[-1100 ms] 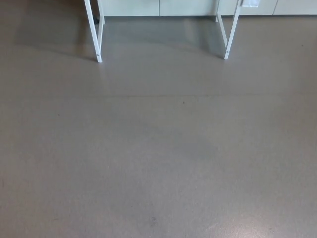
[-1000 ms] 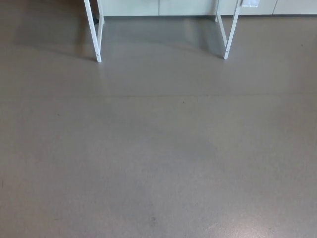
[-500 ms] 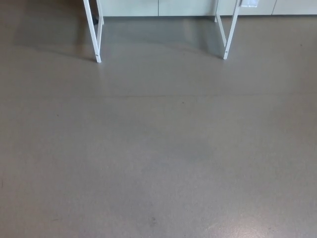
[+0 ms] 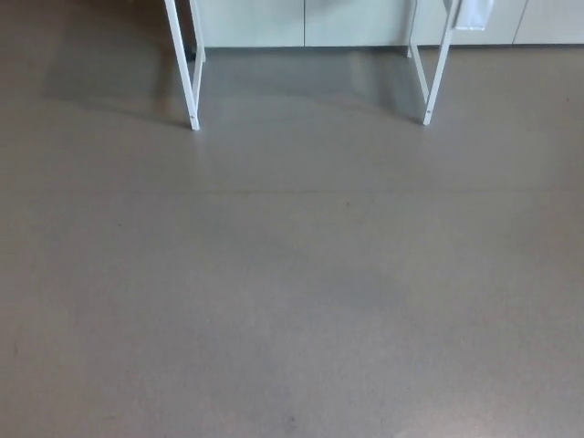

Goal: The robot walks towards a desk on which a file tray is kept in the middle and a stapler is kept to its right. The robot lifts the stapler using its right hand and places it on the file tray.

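The head view shows grey floor [image 4: 292, 274] and the lower parts of a desk's white legs. One pair of legs [image 4: 187, 64] stands at the upper left, another pair [image 4: 435, 68] at the upper right. The desk top, the file tray and the stapler are out of the picture. Neither of my hands shows.
A pale wall base or cabinet front [image 4: 301, 23] runs along the top edge behind the desk legs. A small white object [image 4: 473, 13] hangs by the right leg at the top edge. The desk's shadow lies on the floor between the legs.
The whole picture has shifted down and slightly right, so the camera has moved; the desk legs now sit a little lower in the frame.
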`<state>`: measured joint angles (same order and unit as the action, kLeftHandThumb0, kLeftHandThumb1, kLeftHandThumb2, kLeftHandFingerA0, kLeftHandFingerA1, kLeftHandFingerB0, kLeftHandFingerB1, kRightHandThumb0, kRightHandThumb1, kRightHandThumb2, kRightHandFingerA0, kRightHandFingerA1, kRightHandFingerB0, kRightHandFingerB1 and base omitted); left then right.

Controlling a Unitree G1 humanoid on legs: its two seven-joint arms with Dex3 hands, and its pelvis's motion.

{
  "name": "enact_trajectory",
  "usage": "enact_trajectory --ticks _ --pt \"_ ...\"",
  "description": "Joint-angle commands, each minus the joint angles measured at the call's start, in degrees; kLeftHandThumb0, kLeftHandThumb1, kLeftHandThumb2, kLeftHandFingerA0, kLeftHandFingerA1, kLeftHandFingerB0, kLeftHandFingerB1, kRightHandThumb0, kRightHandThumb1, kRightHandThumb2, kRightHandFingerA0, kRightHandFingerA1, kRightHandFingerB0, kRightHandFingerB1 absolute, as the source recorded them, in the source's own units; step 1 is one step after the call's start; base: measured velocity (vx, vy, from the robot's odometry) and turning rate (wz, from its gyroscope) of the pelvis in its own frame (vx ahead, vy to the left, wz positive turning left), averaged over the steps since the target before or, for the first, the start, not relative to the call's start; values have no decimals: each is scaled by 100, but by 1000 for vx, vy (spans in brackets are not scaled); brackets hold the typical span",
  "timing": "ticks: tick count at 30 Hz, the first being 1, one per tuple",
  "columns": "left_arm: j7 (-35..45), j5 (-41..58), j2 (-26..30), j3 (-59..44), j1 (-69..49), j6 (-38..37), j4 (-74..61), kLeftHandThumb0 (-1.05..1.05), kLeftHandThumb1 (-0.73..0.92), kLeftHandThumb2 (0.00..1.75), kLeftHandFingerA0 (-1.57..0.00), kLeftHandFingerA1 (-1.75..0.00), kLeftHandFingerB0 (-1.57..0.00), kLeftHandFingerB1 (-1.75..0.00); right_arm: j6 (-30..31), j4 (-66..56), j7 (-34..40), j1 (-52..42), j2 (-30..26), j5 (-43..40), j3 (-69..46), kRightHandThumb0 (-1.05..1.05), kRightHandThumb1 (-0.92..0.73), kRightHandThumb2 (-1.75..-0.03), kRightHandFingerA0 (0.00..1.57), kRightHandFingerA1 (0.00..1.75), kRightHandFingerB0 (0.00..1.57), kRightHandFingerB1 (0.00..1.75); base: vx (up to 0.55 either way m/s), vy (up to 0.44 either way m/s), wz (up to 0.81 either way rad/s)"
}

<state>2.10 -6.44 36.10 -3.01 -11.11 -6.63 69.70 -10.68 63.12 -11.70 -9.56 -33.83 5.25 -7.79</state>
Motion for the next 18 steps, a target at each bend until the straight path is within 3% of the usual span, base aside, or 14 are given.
enact_trajectory --ticks 1,2,3,10,11,13,14,18 --pt "59 -128 165 68 37 -282 -21 -50 76 65 -37 -47 -37 -43 -213 7 -52 -38 -16 -76 -39 -68 -48 -78 10 50 13 42 209 262 -24" --pt "28 -153 165 94 72 -294 40 -54 57 93 -33 -56 -35 -55 -146 -10 17 -31 -46 43 58 -66 -61 -58 14 42 21 31 70 320 -48" --pt "30 -119 154 67 108 -269 82 -54 56 92 -32 -56 -36 -55 -122 -22 57 -32 -36 45 63 -67 -47 -79 12 49 16 43 62 271 -30" --pt "105 38 121 -101 250 -238 283 -52 56 91 -31 -55 -35 -55 27 10 -187 35 26 -177 -79 -66 -47 -78 7 48 13 41 177 133 2" --pt "89 -67 160 -7 177 -336 212 -54 57 94 -33 -57 -40 -58 96 63 -120 92 24 -79 5 -36 -38 -96 5 54 0 48 223 -16 13" --pt "53 -109 170 39 148 -310 144 -54 57 93 -35 -58 -37 -57 68 73 -167 94 -1 -86 20 -36 -38 -96 5 54 0 48 255 -52 11" --pt "170 35 148 -77 156 -269 144 -49 75 65 -38 -50 -38 -45 -33 78 -140 73 8 -104 2 -67 -48 -79 8 49 14 42 182 -152 10" --pt "92 -63 165 -10 163 -198 118 -50 75 64 -37 -46 -38 -42 192 -133 -67 15 -68 55 174 -72 -50 -82 10 48 15 41 287 -201 2"
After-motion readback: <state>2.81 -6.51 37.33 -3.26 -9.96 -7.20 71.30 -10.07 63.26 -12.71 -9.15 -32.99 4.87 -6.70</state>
